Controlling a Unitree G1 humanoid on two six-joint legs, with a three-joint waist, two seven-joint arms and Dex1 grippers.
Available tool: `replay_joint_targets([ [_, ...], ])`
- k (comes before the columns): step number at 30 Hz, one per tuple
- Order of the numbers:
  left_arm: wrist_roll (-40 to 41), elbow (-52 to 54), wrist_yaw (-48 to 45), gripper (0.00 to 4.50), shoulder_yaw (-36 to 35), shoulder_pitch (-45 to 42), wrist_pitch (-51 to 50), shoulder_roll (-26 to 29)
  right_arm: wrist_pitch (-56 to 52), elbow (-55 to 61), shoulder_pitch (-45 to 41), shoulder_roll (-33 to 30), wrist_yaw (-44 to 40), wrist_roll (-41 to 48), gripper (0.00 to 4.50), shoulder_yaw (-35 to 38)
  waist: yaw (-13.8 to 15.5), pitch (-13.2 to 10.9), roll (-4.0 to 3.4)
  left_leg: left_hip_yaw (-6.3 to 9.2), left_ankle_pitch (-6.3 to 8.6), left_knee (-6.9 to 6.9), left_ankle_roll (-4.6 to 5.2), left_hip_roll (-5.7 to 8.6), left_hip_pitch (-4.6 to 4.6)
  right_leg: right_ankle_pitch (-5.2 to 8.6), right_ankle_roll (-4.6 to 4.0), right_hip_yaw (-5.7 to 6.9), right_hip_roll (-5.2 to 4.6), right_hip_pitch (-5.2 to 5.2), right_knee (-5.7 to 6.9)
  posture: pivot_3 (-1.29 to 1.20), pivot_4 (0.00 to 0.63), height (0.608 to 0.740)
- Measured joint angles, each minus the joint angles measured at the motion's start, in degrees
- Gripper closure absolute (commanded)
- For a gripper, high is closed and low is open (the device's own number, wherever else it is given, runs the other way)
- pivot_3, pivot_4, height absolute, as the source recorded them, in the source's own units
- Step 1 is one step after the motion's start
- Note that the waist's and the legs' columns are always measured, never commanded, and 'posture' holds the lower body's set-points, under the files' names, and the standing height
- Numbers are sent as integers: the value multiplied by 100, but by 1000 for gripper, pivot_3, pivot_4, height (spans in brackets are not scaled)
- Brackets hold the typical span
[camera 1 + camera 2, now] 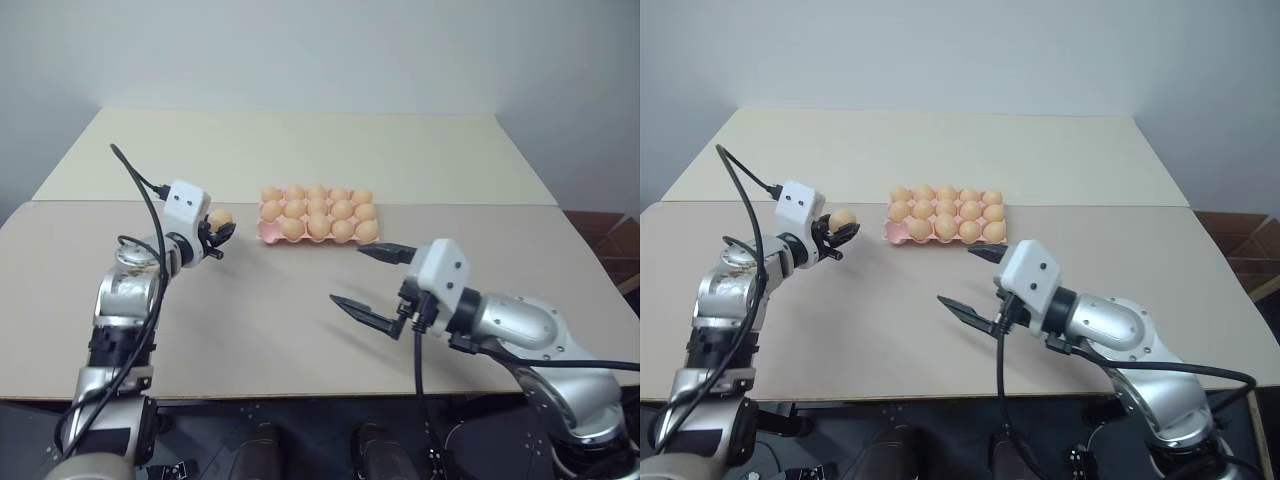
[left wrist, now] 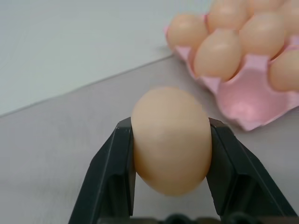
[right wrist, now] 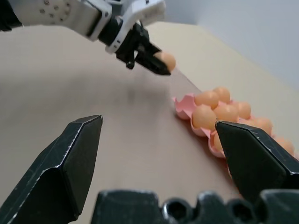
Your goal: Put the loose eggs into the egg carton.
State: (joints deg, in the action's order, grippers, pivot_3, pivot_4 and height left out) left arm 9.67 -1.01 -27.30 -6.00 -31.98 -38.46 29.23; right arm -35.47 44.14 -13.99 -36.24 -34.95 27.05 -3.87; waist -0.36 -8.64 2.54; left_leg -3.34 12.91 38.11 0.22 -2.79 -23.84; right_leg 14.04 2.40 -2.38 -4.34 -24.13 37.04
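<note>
You are holding a smooth, light orange-tan oval egg (image 2: 170, 140) in the left gripper (image 1: 217, 232), its two black fingers (image 2: 110, 179) pinching the egg across its middle so that most of the shell is sticking out past the tips; that grip is leaving the egg's underside free, which should suit lowering it into a cup. The egg is riding above the beige tabletop (image 1: 250, 320), just beside the near left corner of the flat pale pink moulded egg carton (image 1: 262, 231), and not yet over it. In the left wrist view one bare pink cup (image 2: 247, 100) is showing at that near corner, and it looks like the only open place in the carton, the other cups seeming filled with eggs of the same colour; you are probably carrying this one there. Your right gripper (image 1: 372, 283) is hanging with its jaws spread wide and nothing between them, off the carton's near right corner and clear of it, seemingly parked out of the left arm's path.
</note>
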Motion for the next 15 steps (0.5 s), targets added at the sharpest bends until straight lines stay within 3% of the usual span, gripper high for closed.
replay_joint_targets([
  [5, -31, 676, 360, 2806, 255, 101, 81, -621, 0, 93, -14, -16, 11, 132, 0, 52, 7, 1, 1, 2, 0, 6, 0, 1, 10, -1, -1, -1, 4, 10, 3, 0, 150, 740],
  [15, -595, -214, 1160, 2830, 573, 56, 1259, -1207, -82, 110, -250, 136, 187, 113, 0, -227, -18, 1, 1, 4, 0, 7, 0, 2, 4, -1, -1, -2, 4, 4, 0, 0, 150, 740],
])
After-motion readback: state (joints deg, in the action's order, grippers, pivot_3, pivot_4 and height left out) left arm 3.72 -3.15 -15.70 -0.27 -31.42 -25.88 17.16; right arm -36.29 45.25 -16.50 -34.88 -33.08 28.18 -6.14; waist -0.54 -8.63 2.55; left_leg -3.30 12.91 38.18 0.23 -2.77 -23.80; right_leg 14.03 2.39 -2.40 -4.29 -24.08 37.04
